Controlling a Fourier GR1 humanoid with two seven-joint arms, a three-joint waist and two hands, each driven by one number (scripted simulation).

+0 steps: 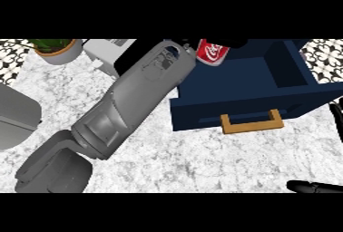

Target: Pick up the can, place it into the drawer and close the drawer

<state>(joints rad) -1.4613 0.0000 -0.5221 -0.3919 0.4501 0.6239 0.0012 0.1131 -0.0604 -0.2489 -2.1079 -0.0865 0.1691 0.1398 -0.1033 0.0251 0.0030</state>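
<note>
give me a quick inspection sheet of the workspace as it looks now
surface: white speckled counter
job's things: red can over the back left corner of the open blue drawer, not set down inside; drawer handle faces the robot
clutter: potted plant top left, white appliance beside it, grey object at left edge
hands: left hand mostly hidden at the can; right hand low at the lower right edge
cables: nothing seen
surroundings: patterned tiles at the upper corners

White speckled marble counter (201, 158); patterned black-and-white tiles (12, 54) behind.
</note>
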